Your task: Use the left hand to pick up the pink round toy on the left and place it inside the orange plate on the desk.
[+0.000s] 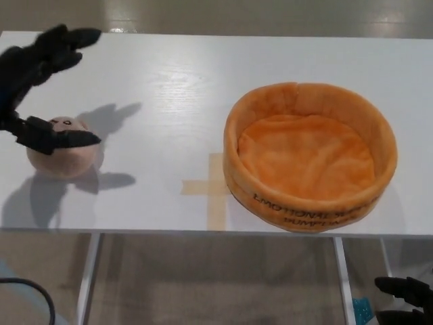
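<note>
- Pink round toy (62,157) near the left edge of the white desk (169,88), well apart from the orange plate (310,154).
- Lots of bare desk between them, with a tape cross (211,188).
- Left hand (37,88) over the toy, fingers spread wide, holding nothing.
- Right hand (406,298) low by the bottom corner; half open.

Left hand (34,84) spread wide, fingers (64,42) apart; right hand (406,301) low at the corner.

Lighting bright, even, from overhead; I see mild softness throughout.
Glare streaks the desk (169,81) top; the left hand (30,74) throws soft shadows rightward beside the toy (61,159).
</note>
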